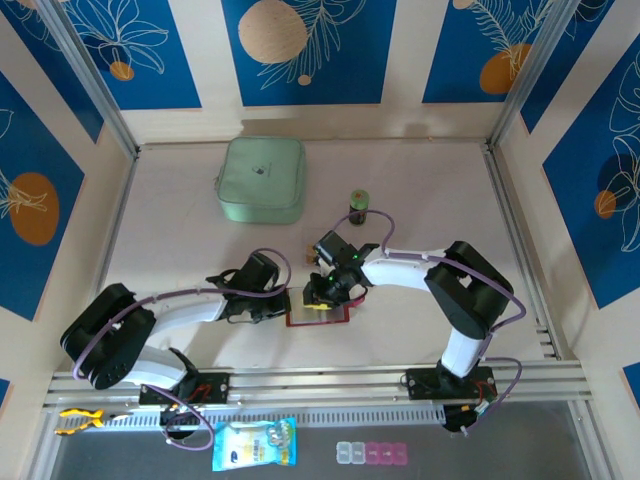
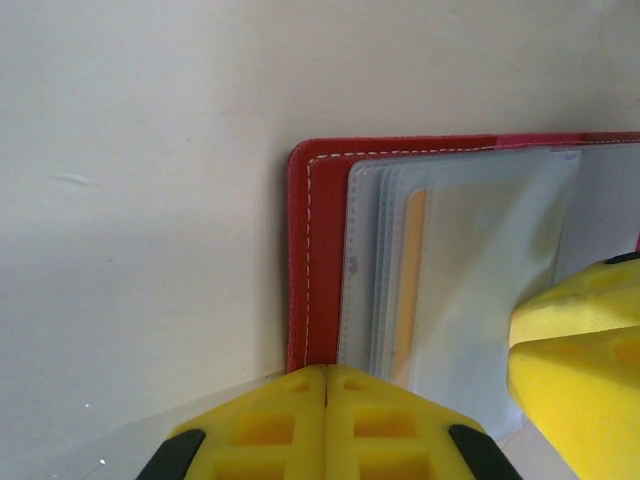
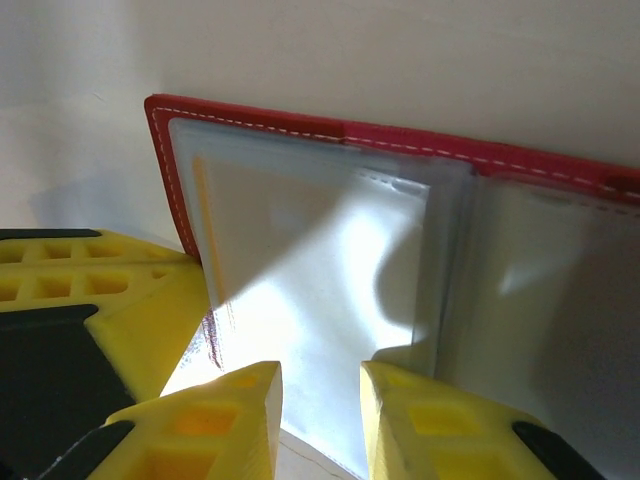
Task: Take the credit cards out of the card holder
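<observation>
From above, the card holder [image 1: 318,314] lies open and flat on the table [image 1: 180,240], toward 6 o'clock of the tabletop, between my two arms. My left gripper [image 1: 284,306] sits at its 9 o'clock edge, and my right gripper [image 1: 326,293] hangs over its 12 o'clock side. A mint-green case [image 1: 262,180] lies well apart at 11 o'clock from the holder. A small dark jar [image 1: 359,205] with a green top stands at 1 o'clock.

Through my left wrist camera, my left fingers [image 2: 270,430] are pressed together, and I see nothing between them. Their tips are at the holder's 9 o'clock edge, where the red stitched cover meets the clear pockets [image 2: 470,260]. The cover runs up the 9 o'clock side and the pockets fan toward 3 o'clock. An orange card [image 2: 413,290] shows as a narrow strip tucked inside them. One yellow finger of my right gripper comes in at 4 o'clock, over the pockets.

Through my right wrist camera, my right fingers [image 3: 235,425] stand apart with a narrow gap, and a clear pocket leaf shows in it. I cannot tell whether they touch it. The holder's red rim runs from 10 to 3 o'clock. The card's orange edge lines the pocket's 9 o'clock side. My left gripper lies at 8 o'clock, against the holder's edge.
</observation>
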